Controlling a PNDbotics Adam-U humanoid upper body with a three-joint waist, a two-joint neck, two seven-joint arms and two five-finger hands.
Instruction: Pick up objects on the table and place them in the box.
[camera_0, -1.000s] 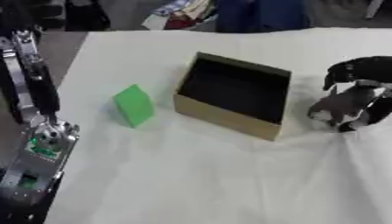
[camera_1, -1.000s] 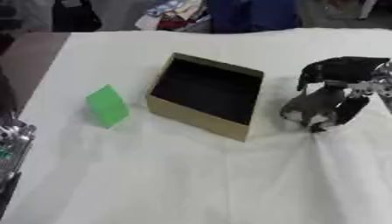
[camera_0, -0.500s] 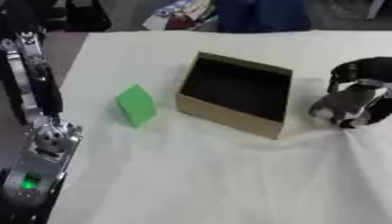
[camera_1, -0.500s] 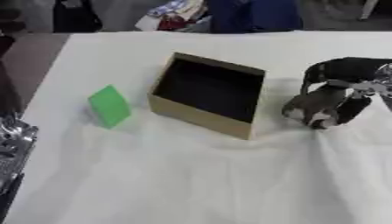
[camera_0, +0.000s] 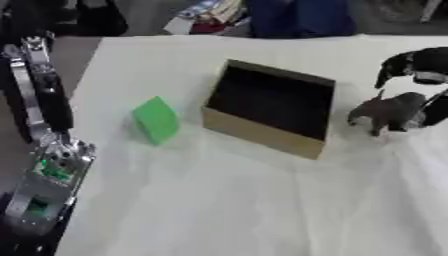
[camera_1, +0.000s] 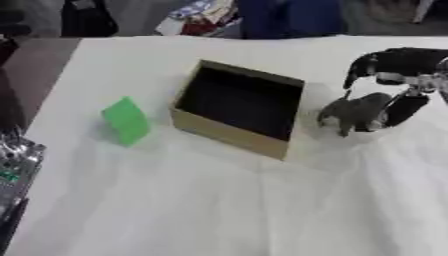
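The right hand (camera_1: 398, 85) was open at a grey object (camera_1: 354, 111) by the bench's (camera_1: 219, 200) right edge — just beside the box (camera_1: 238, 107). A green block (camera_1: 125, 120) stood toward the left edge; the left hand's (camera_0: 39, 195) fingers — I could not tell.

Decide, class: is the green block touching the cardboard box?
Apart. The right eye view shows a strip of white tablecloth between the green block and the box.

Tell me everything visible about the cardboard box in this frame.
The box is a tan, cardboard-looking, open-topped rectangle with a dark inside in which nothing can be made out. It sits upright on the white tablecloth, turned at an angle to the table's edges. A green block lies apart on its left. The right hand, open at a grey object, is just beside its right wall; contact cannot be told.
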